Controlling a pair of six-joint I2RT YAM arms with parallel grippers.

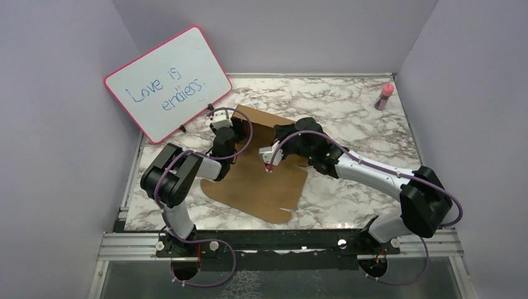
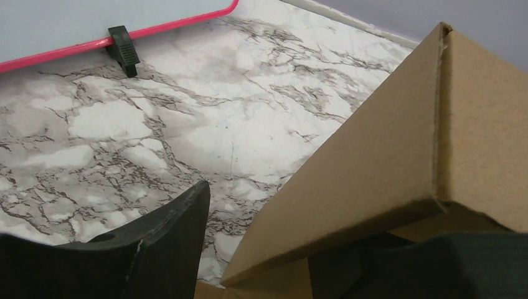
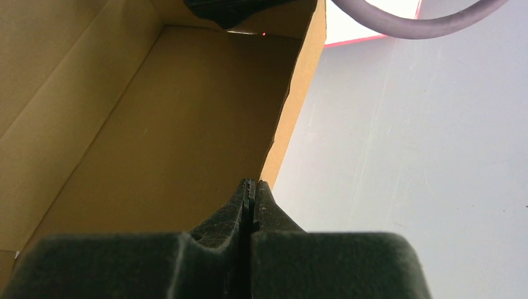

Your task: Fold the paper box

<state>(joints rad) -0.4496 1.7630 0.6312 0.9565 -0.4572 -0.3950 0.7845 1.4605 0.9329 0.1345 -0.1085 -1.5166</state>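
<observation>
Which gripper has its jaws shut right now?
The right gripper: jaws pressed together near the paper box wall. The left gripper stands open.

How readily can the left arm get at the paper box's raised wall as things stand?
Probably yes, readily: the left gripper stands open right at the paper box, and the raised wall's corner seems to sit between its jaws with nothing else in the way.

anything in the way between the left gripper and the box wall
Nothing visible does. The left gripper has its open fingers on either side of the paper box's raised wall, with only the box and the marble table showing in the gap.
</observation>
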